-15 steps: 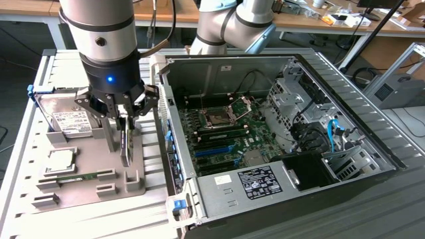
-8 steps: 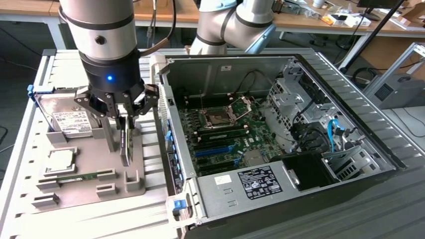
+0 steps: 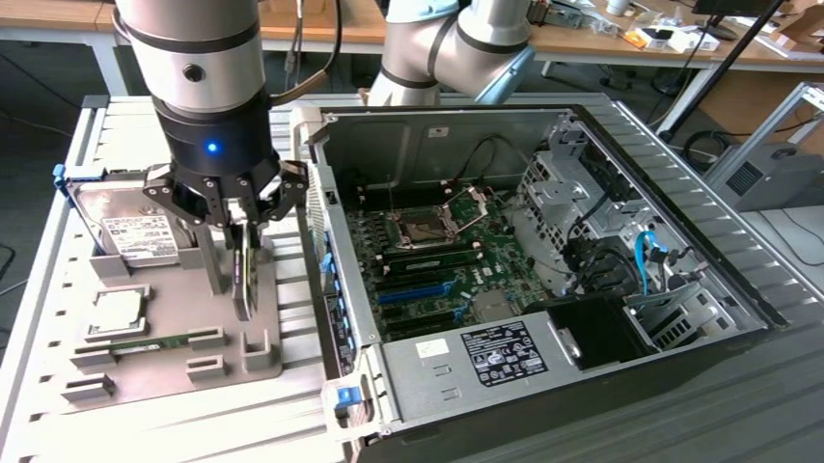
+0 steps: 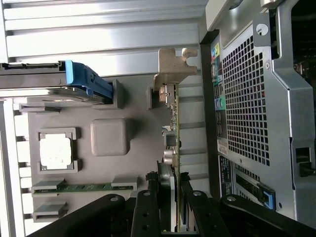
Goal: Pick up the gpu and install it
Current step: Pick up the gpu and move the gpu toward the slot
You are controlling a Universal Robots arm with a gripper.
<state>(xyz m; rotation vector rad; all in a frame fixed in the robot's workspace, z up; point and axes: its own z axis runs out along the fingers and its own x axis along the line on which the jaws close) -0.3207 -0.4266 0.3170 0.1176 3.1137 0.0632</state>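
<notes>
The gripper (image 3: 241, 227) hangs straight down over the grey tray (image 3: 174, 289), near the tray's edge that faces the computer case (image 3: 515, 241). Its fingers (image 4: 148, 205) are closed on the graphics card (image 3: 242, 280) - one on each face, pinching it near its upper edge. The card stands on edge and upright at that side of the tray; whether its lower edge still sits in the tray's slot or has just cleared it cannot be told. In the wrist view the card (image 4: 174, 143) shows edge-on, with its metal end bracket (image 4: 174, 64) at the end away from the gripper (image 4: 170, 197). Also on the tray (image 4: 133, 163) are a hard drive (image 3: 129, 231) standing at the far end, a square processor chip (image 3: 116, 309) in its pocket near the middle, and a narrow green memory stick (image 3: 149, 342) lying flat - all well apart from the card. The case lies open just beside the tray, its motherboard (image 3: 431, 260) showing.
</notes>
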